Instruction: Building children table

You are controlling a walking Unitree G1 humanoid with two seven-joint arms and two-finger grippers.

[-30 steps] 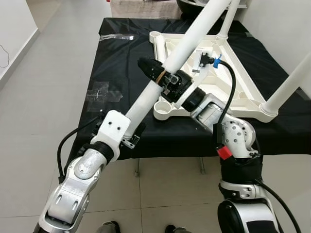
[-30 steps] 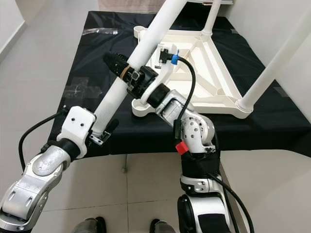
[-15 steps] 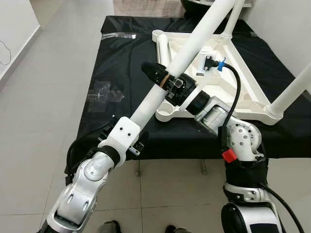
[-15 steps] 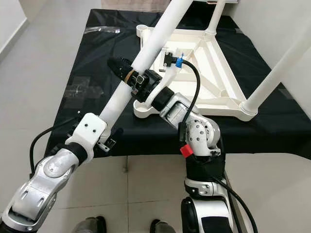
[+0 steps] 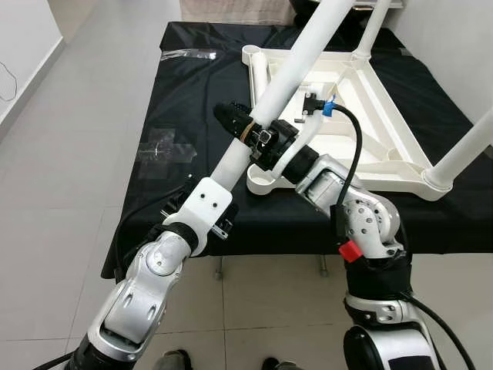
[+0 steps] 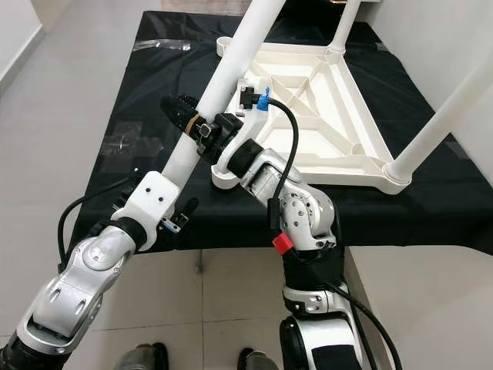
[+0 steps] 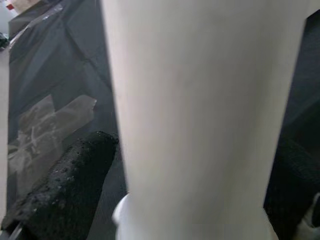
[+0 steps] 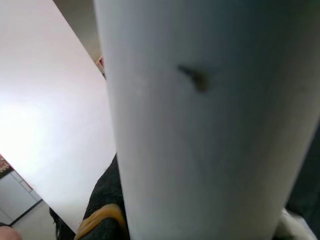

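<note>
Left gripper (image 5: 202, 202) is open around the low end of a white table leg (image 5: 289, 69), its black fingers (image 7: 65, 187) clear of it on either side. That leg slants up and away to the right — long axis diagonal — over the black-covered table (image 5: 185, 85). Right gripper (image 5: 246, 127) pinches it midway. Beyond lies the upturned white tabletop frame (image 5: 370, 116), two other legs (image 5: 466, 146) standing in its corner sockets.

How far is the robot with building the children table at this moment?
Done: two white legs already stand in corner sockets of the upturned tabletop on the black cloth. In hand: only the right gripper holds a third leg, tilted; the left gripper is open around it. Left: its lower end is not yet in the near corner socket.
</note>
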